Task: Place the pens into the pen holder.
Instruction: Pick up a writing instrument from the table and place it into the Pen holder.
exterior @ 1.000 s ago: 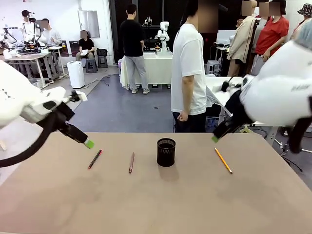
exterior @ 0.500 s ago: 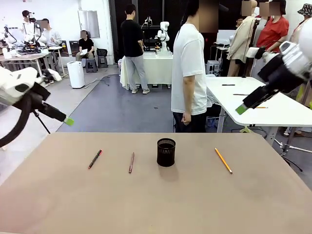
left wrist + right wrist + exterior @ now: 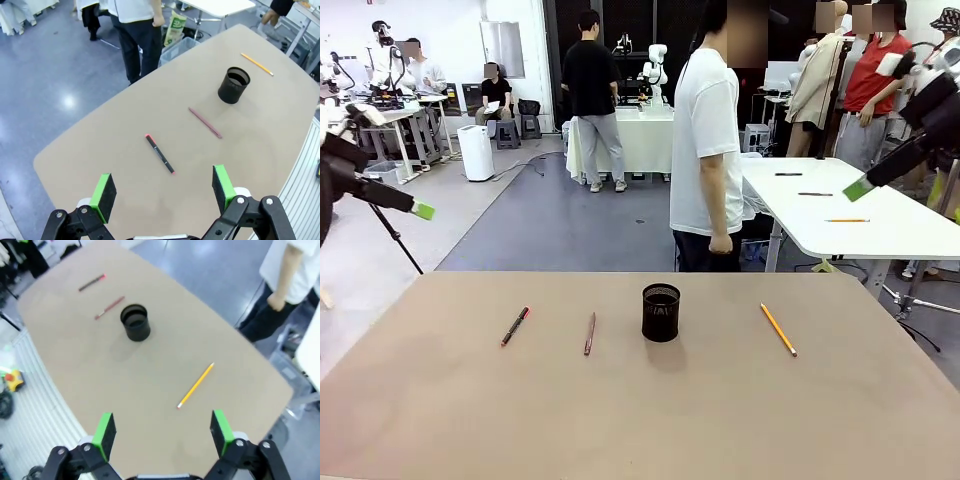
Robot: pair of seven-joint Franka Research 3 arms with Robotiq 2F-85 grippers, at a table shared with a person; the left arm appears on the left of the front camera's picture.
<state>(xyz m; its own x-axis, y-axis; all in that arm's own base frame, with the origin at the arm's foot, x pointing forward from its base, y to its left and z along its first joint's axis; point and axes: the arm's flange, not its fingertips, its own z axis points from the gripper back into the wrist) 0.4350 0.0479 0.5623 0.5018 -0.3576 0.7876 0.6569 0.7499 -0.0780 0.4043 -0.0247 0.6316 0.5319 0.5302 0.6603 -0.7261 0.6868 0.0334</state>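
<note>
A row lies on the table [image 3: 640, 420]: red-and-black pen [image 3: 515, 326], dark-red pen [image 3: 590, 333], upright pen holder [image 3: 661, 312], yellow pencil [image 3: 779, 329], all apart. High at either side hang the left gripper [image 3: 162, 187] and right gripper [image 3: 162, 427], jaws wide, holding nothing. Beyond stands a person [image 3: 708, 150].

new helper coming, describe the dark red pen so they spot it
Find the black mesh pen holder mid-table. Just left of it in the front view lies the dark-red pen. It is plain dark red, unlike the red-and-black pen farther left or the yellow pencil on the right.
</note>
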